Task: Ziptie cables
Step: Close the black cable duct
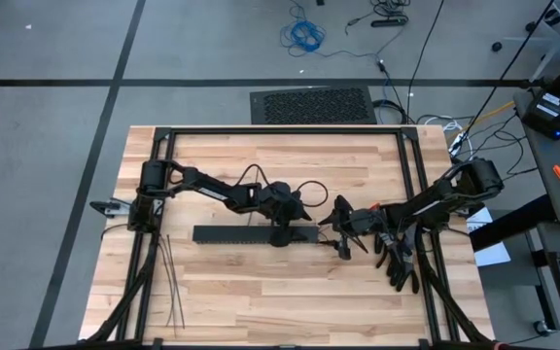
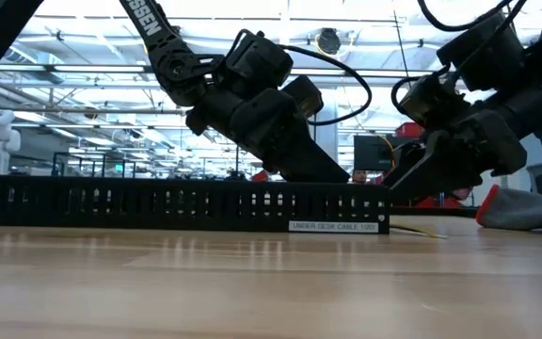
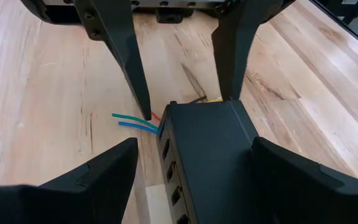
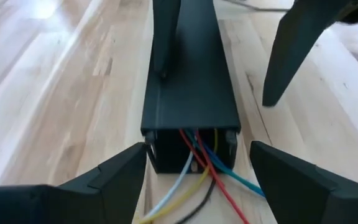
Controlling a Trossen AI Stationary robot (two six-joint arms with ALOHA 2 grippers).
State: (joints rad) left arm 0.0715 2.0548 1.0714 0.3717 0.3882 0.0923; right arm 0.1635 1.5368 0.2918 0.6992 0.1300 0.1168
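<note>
A long black slotted duct [image 1: 251, 234] lies flat across the middle of the table. The cables [image 4: 204, 174], thin red, blue, white, yellow and green wires, stick out of its right end [image 4: 191, 134] onto the wood. My left gripper [image 3: 194, 146] is open, slanting down astride that end of the duct. My right gripper [image 4: 197, 152] is open and faces the duct's mouth from the table's right, one finger on each side of the loose wires. Several zipties [image 1: 168, 282], thin dark strips, lie flat near the front left. My left gripper has one finger [image 4: 165, 50] close against the top edge of the duct [image 4: 157, 87] near its right end, while the other finger [image 4: 288, 56] stands clear of the opposite side. I cannot tell whether the near finger touches the duct.
Dark gloves [image 1: 402, 264] lie heaped at the table's right, beside my right arm. A black metal frame [image 1: 280, 130] runs round the tabletop. Bare wood lies in front of the duct [image 1: 280, 292].
</note>
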